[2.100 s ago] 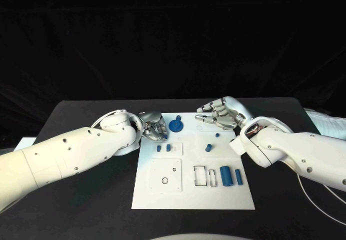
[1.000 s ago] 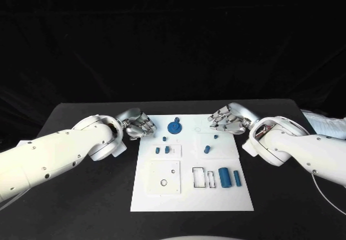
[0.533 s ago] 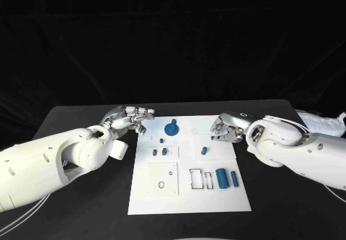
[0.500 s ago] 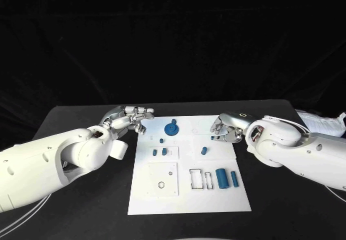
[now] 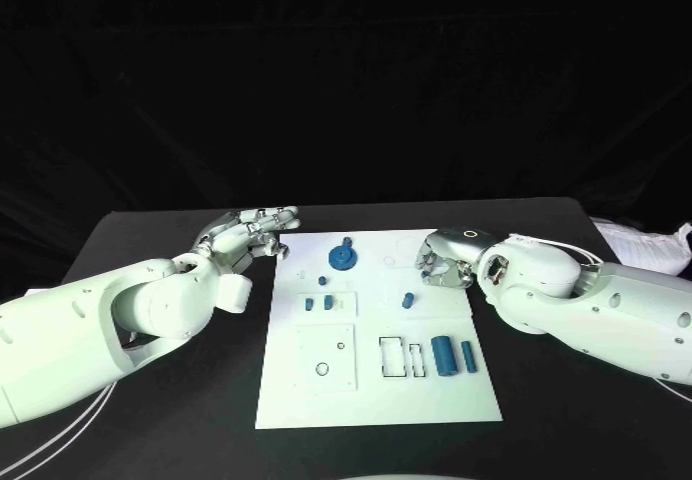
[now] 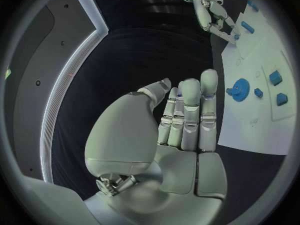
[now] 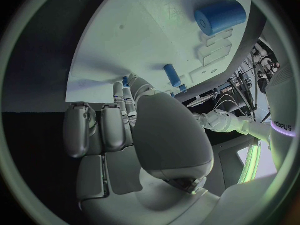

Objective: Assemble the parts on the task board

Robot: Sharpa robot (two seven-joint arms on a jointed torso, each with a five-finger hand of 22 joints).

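Head view: I keep the left hand point(image 5: 248, 232) just off the board's point(image 5: 378, 400) far left corner, fingers apart and empty, and the right hand point(image 5: 444, 262) over its far right edge, fingertips at a small blue peg. Left wrist view: the gear point(image 6: 240, 89) lies beyond my straight fingers point(image 6: 189, 110). Right wrist view: fingers curled; whether they hold anything I cannot tell. A cylinder point(image 7: 219, 16) lies beyond.

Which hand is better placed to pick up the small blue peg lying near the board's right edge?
Probably the right hand: its fingertips are at the small blue peg, while the left hand is off the task board's far side.
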